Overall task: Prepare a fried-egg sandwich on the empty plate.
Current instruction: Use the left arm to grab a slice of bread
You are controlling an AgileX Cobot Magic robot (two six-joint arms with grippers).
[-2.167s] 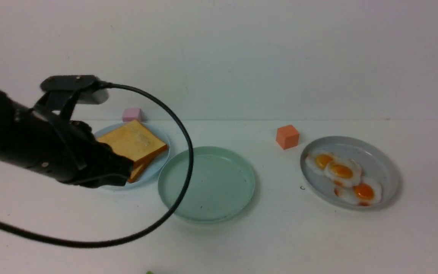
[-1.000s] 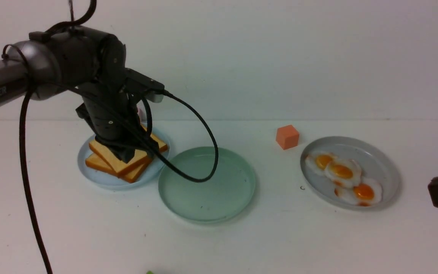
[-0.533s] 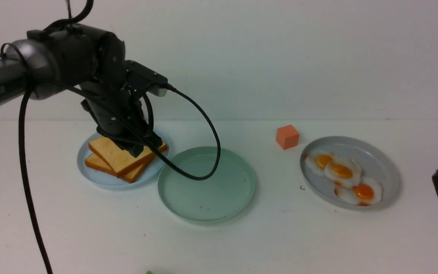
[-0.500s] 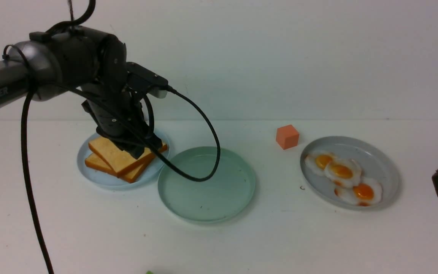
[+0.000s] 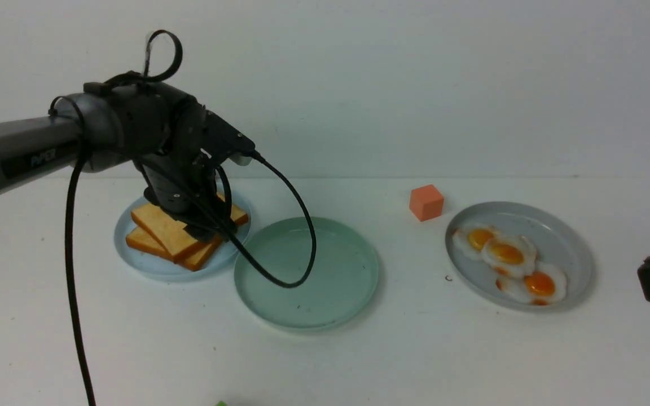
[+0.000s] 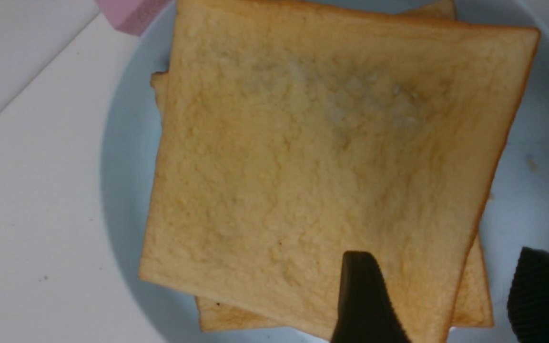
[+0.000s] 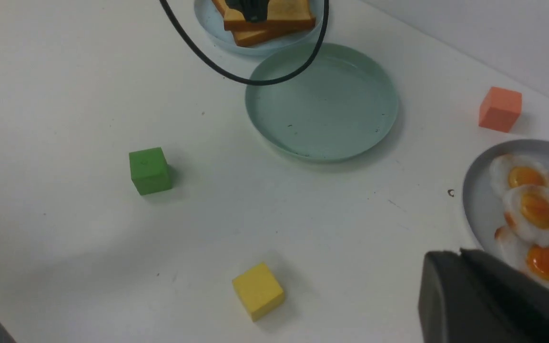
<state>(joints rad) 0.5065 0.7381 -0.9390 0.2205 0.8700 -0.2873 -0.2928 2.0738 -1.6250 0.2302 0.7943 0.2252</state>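
Observation:
Two golden toast slices lie stacked on the light blue plate (image 5: 150,265): the top slice (image 5: 158,223) and the lower slice (image 5: 144,241). My left gripper (image 5: 206,230) hangs low over their right corner. In the left wrist view it (image 6: 446,305) is open; one finger (image 6: 362,300) is above the top slice (image 6: 331,157), the other (image 6: 546,295) is past its edge over the plate (image 6: 127,157). The mint-green plate (image 5: 325,282) holds nothing. Three fried eggs (image 5: 505,252) lie on the grey plate (image 5: 573,248). My right gripper (image 7: 460,253) is shut and empty beside the eggs (image 7: 534,209).
An orange cube (image 5: 426,202) stands behind, between the mint and grey plates. A green cube (image 7: 149,170) and a yellow cube (image 7: 258,290) sit on the near table. A pink block (image 6: 131,12) lies behind the light blue plate. The left arm's cable (image 5: 297,225) loops over the mint plate.
My left arm swung in over the toast and has since lowered a little onto its right corner. The right gripper has barely moved. Toast, plates and eggs stay put.

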